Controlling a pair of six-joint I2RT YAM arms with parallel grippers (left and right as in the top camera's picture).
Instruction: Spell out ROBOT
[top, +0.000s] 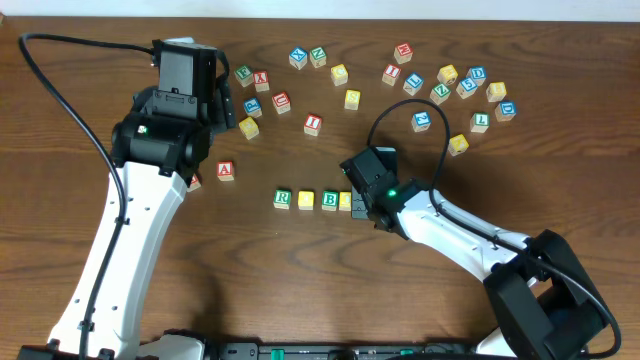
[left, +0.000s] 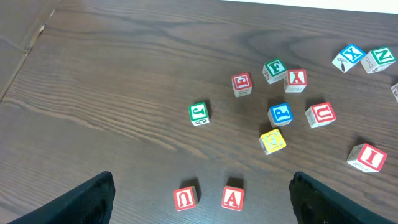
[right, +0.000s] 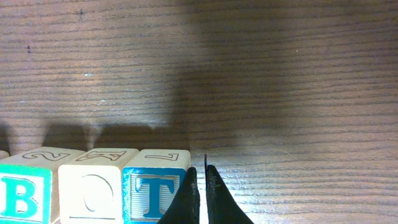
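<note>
- Fingers (right: 189, 199) of the right gripper (right: 204, 174), shut and empty, stand just beside the T cube (right: 152, 193), bottom centre.
- Leftward run the O cube (right: 93, 193) and B cube (right: 22, 196); the R cube (top: 283, 198) starts the row.
- Upper left, the left gripper (left: 202, 180) gapes empty over the red A cube (left: 232, 198).

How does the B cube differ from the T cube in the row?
The B cube has a green letter; the T cube a blue one. The T cube ends the row beside the shut right gripper; the B cube sits two places left. Both stand upright, wooden.
</note>
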